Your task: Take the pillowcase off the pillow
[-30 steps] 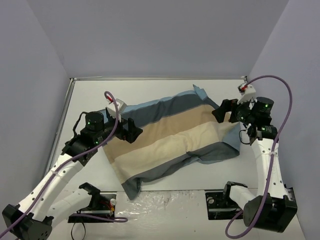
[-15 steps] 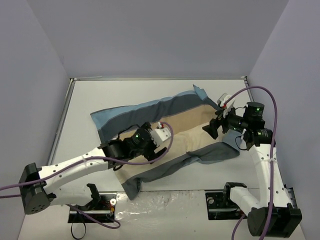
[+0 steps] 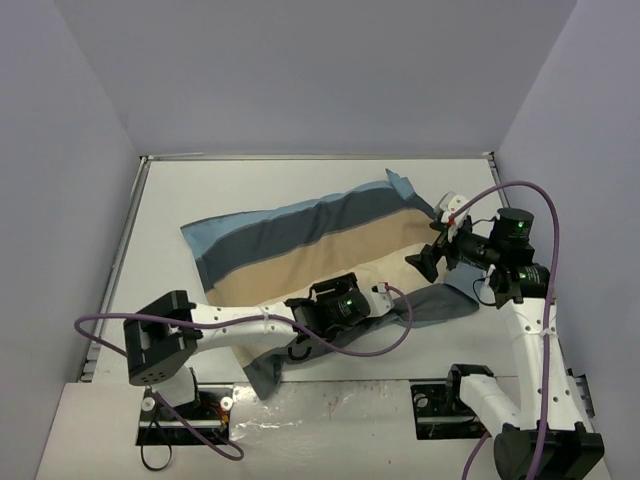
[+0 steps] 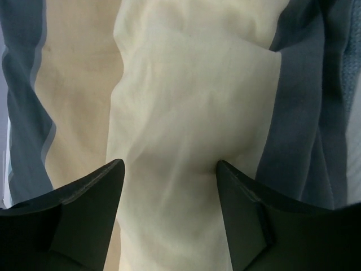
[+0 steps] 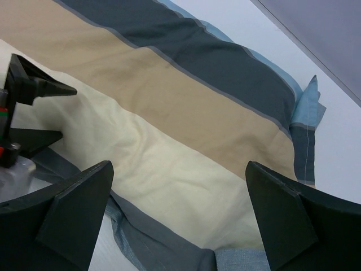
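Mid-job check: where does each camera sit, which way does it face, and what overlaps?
Top external: above and behind the bases, looking down on the table and striped pillowcase; both arms show.
Left wrist: on the left arm, facing down at the cream stripe; the open left gripper frames it.
Right wrist: on the right arm, looking across the pillowcase; the open right gripper shows.
Shared: top and right wrist views both show the left gripper over the cream stripe.
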You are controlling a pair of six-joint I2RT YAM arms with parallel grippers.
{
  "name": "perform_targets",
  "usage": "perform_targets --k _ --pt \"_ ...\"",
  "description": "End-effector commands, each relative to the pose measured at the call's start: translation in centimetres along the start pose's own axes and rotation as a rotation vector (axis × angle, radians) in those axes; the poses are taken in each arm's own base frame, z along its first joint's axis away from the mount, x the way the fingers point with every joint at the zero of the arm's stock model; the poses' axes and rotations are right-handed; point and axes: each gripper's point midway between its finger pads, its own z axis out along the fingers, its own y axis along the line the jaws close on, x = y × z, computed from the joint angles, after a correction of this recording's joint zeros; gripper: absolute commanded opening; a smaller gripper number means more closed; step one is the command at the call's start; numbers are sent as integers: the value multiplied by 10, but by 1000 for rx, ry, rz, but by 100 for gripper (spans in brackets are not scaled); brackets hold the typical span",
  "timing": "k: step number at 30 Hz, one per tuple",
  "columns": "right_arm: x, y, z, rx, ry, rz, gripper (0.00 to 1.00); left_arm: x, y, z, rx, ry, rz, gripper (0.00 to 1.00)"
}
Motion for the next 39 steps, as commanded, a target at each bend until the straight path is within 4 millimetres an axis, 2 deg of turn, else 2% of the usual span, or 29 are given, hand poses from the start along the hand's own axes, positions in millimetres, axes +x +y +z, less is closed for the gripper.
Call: perform_targets --k 1,5,6,9,12,13,14,16,17,18,19,21,22,25,26,28,29,30,31,33,35,38,39 --pt "-6 8 -2 -30 -28 -20 100 -22 16 4 -86 -47 -29 63" --pt "-5 7 -2 -22 -23 -23 100 -19 8 10 -70 -43 -35 42" --pt "-5 6 -3 -18 -22 -24 100 -17 7 11 -68 -39 -35 26" --pt "-1 4 -3 -4 -8 -39 100 -9 7 9 -64 -22 -36 3" --pt "8 6 -2 -16 17 -86 100 -4 11 -10 -33 10 -39 2" --pt "11 6 -2 -15 26 -90 100 -5 16 -17 -34 6 -47 2" --pt "13 6 -1 -21 35 -95 100 -6 27 -33 -42 -10 -65 2" --pt "18 15 2 -67 54 -133 100 -7 37 -51 -43 -42 -97 2" --pt "23 21 1 -98 76 -185 100 -9 47 -69 -46 -81 -125 2" --pt "23 26 3 -121 86 -235 100 -10 52 -78 -47 -101 -144 2" --pt "19 38 7 -158 91 -297 100 -10 62 -96 -55 -142 -183 2" --pt "30 40 5 -159 174 -436 100 -9 73 -113 -67 -183 -221 2" --pt "29 51 7 -188 189 -498 100 -9 83 -129 -79 -225 -260 2" --pt "40 54 8 -171 287 -552 100 -5 98 -150 -101 -281 -306 2" --pt "47 69 14 -218 300 -568 100 -2 101 -152 -110 -285 -312 2" --pt "60 69 23 -175 363 -535 98 1 105 -157 -118 -295 -328 2" --pt "64 80 30 -195 372 -553 98 1 106 -159 -118 -299 -334 2" --pt "75 83 37 -177 393 -548 97 2 105 -159 -113 -299 -344 2" --pt "85 80 38 -133 443 -530 97 3 105 -161 -109 -300 -348 2" --pt "102 92 39 -168 480 -529 96 7 102 -160 -97 -293 -361 2" --pt "110 109 35 -248 482 -501 97 12 98 -160 -85 -286 -363 2" --pt "101 131 24 -352 429 -457 97 19 96 -157 -92 -281 -367 2" --pt "90 134 22 -360 398 -450 97 22 95 -155 -99 -271 -364 2"
